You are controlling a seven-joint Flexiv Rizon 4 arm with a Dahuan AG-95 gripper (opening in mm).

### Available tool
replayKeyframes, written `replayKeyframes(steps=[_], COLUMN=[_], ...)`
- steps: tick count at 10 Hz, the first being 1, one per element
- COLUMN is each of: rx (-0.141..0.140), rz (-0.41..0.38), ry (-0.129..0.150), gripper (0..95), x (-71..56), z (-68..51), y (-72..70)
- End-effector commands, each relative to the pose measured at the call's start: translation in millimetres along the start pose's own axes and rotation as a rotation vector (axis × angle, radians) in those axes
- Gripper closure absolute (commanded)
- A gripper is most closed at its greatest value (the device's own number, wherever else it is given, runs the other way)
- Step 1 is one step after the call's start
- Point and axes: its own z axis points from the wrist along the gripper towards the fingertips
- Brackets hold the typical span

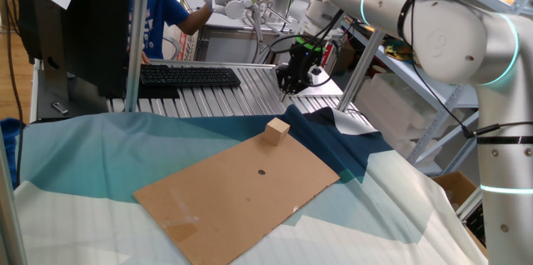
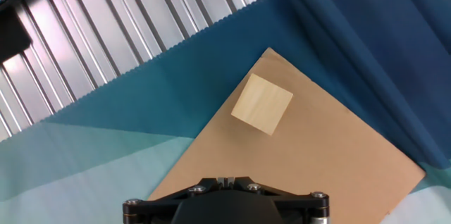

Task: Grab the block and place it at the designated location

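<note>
Black housing of the end effector (image 2: 225,201) fills the bottom edge of the hand view; its fingertips show at the bottom centre of that frame, close together, though in the fixed view they are too small and dark to tell. Ahead of it, just above centre and slightly right in the hand view, sits the pale wooden cube-shaped block (image 2: 262,103), free and untouched, at the far corner of a flat brown cardboard sheet (image 2: 317,175). The block looks nearly square with no clear long axis, its edges skewed to the frame, so the descent likely wants a small wrist turn. A small dark spot (image 1: 261,172) mid-sheet may mark the target. Teal, navy and white cloth (image 1: 83,157) underlies the sheet, over a ribbed metal counter (image 1: 216,98) carrying a black keyboard (image 1: 187,75).
</note>
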Motion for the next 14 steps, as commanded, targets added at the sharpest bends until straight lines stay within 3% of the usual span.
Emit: replayKeyframes(steps=[1, 6, 10, 13, 14], rx=[-0.003, -0.001, -0.001, 0.018, 0.033], rz=[-0.002, 0.003, -0.005, 0.036, 0.083], ry=[0.004, 0.002, -0.020, -0.008, -0.004], gripper=[95.0, 95.0, 95.0, 95.0, 95.0], x=[-1.4, 1.3, 1.3, 1.3, 1.3], z=[-0.3, 1.4, 1.4, 1.4, 1.4], y=[-0.2, -0.2, -0.2, -0.2, -0.2])
